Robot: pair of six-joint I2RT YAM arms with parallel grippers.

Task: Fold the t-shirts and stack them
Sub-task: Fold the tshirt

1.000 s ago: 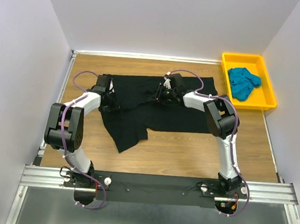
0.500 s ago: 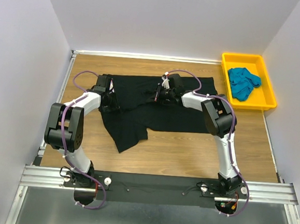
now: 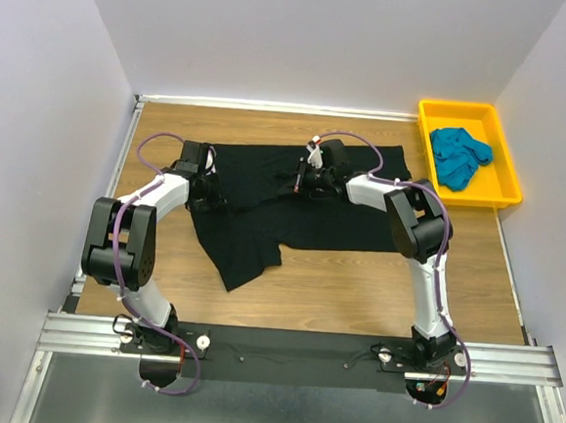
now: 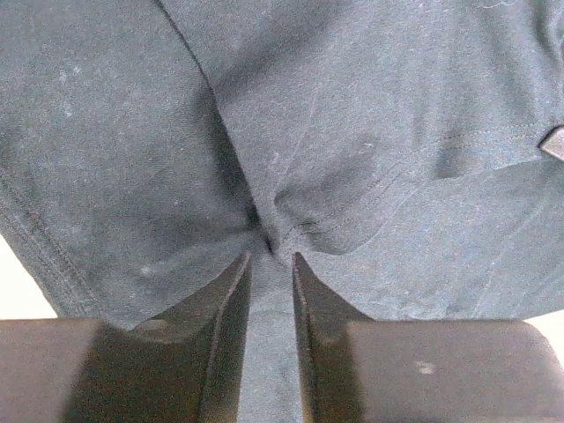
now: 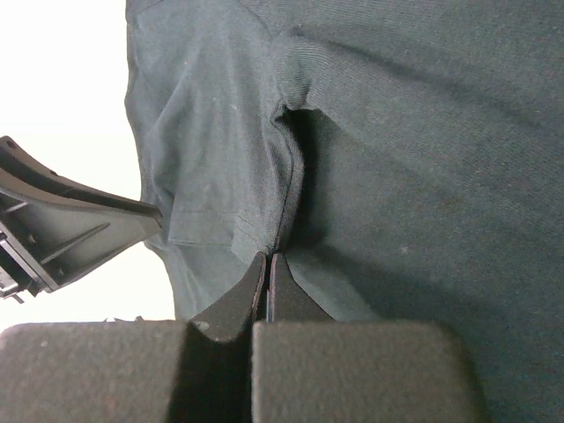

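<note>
Silver rail (image 3: 506, 361) is running along the near edge, carrying the bases of both arms. Beyond it the wooden bench (image 3: 356, 286) is showing bare boards up to the black t-shirt (image 3: 331, 220). The shirt is lying spread and rumpled across the middle of the bench. One flap is trailing toward the near side on the left, and the right edge is ending just short of the yellow tray (image 3: 480, 200).

The left arm (image 3: 124, 238) is bending out to the left and reaching in over the shirt's left part. The left fingers (image 4: 270, 256) are pressing down into the cloth, standing only a narrow slit apart. They are still open around a small pucker of fabric bunched at their tips, with creases fanning out from it.

The right arm (image 3: 415, 222) is reaching farther, over the far middle of the shirt. The right fingers (image 5: 267, 257) are clenching tight, tip against tip. They are nipping a thin raised ridge of the black cloth that is running away from them toward a ribbed band.

Farther back, at the far right, the yellow tray is sitting on the bench with the teal t-shirt (image 3: 456, 155) lying crumpled inside it, well apart from both sets of fingers. Pale walls (image 3: 306, 37) are enclosing the bench on the left, the far side and the right.
</note>
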